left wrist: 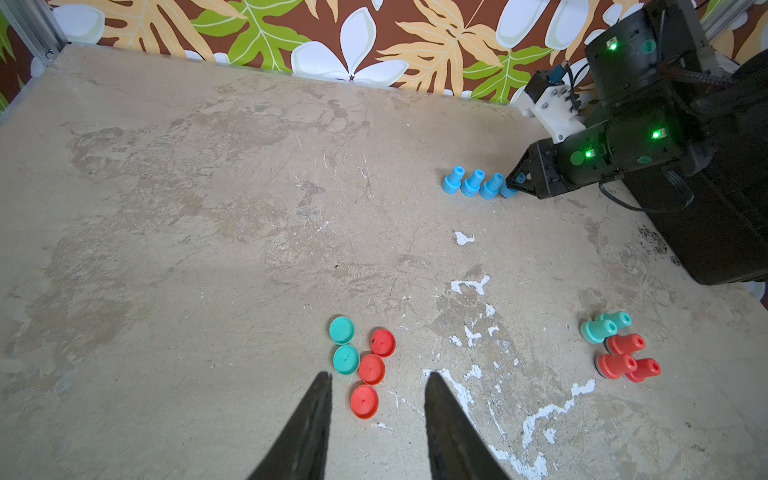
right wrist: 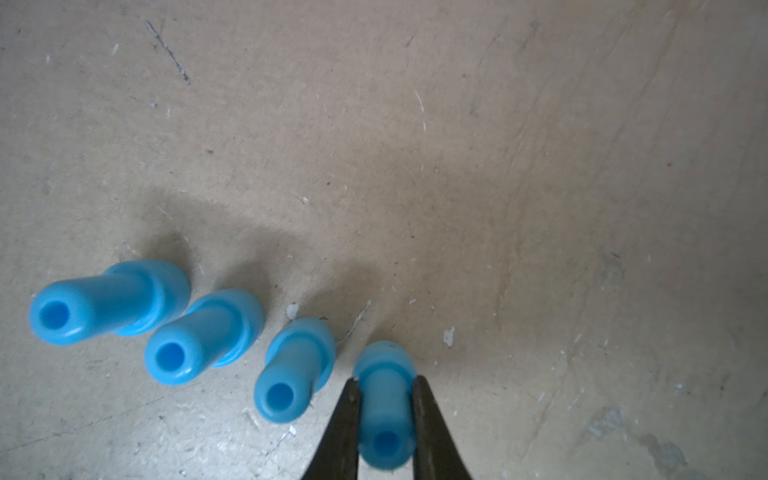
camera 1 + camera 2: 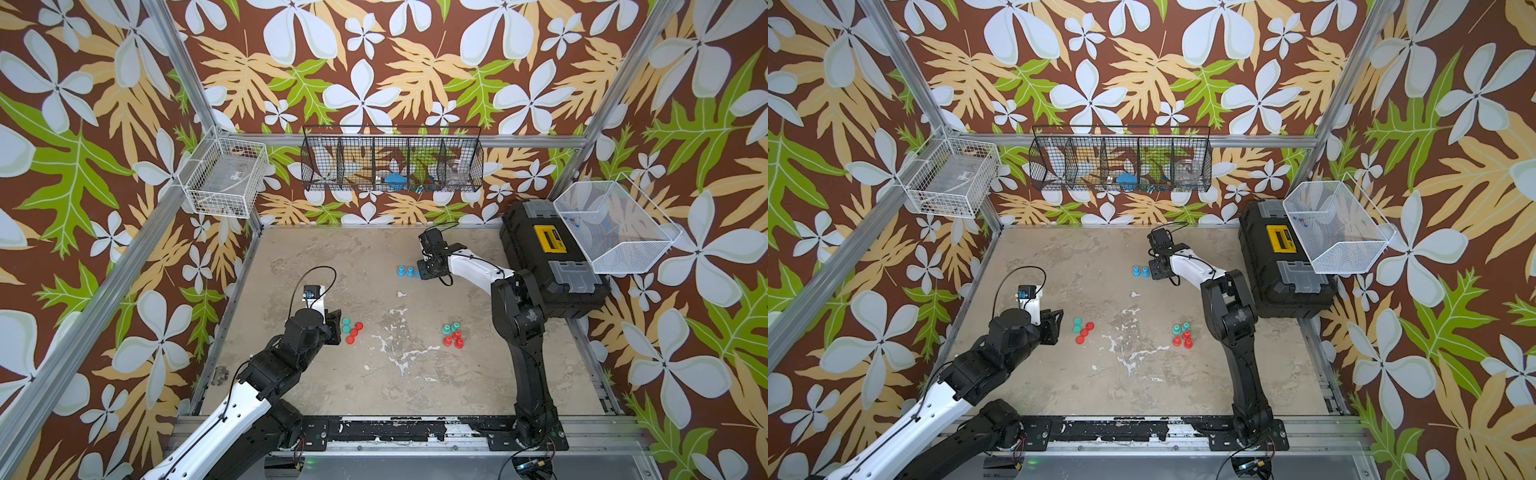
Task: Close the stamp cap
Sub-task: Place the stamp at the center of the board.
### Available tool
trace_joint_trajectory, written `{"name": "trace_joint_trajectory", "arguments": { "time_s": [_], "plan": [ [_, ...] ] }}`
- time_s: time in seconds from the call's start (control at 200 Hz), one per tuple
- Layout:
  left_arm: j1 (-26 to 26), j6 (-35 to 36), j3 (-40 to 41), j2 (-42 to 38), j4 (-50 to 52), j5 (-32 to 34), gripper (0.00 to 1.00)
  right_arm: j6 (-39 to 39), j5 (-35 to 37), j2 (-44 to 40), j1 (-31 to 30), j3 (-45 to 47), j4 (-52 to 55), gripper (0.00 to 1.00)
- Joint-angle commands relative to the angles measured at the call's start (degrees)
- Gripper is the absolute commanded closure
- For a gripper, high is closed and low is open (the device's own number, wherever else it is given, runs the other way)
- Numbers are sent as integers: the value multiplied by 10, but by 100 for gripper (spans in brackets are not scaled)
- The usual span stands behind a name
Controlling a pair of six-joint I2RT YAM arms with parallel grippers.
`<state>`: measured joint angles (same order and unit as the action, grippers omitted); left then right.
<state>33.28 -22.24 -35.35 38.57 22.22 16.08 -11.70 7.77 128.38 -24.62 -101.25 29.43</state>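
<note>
1. The right gripper (image 2: pixel 386 379) squeezes a blue stamp (image 2: pixel 384 419) by its thin neck. The stamp stands straight up on the table (image 2: pixel 540 166), at the end of a row.
2. Three other blue stamps (image 2: pixel 208 332) stand close on one side. The other side is free.
3. The left gripper (image 1: pixel 379 374) is spread apart and holds nothing. Red caps (image 1: pixel 364 401) and green caps (image 1: pixel 341 330) lie flat just ahead of it.
4. The red and green stamps (image 1: pixel 619 345) stand upright, nearer the right arm. I think they need caps next.

Table (image 1: pixel 208 208) bears 4 blue stamps (image 1: pixel 473 183), 5 caps (image 1: pixel 371 369), 5 red-teal stamps (image 1: pixel 619 345).
</note>
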Motion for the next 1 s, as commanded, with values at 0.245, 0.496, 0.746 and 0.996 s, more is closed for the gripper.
{"name": "trace_joint_trajectory", "arguments": {
  "time_s": [0.245,0.496,0.746,0.996],
  "plan": [
    [-1,-1,-1,0,1,3,60,0,1,3,2,5,0,85],
    [-1,-1,-1,0,1,3,60,0,0,-2,1,5,2,74],
    [-1,-3,-1,-2,2,4,60,-2,-1,-14,2,12,4,64],
    [-1,-3,-1,-1,3,4,60,-6,-2,-79,-4,52,5,64]
  ]
}}
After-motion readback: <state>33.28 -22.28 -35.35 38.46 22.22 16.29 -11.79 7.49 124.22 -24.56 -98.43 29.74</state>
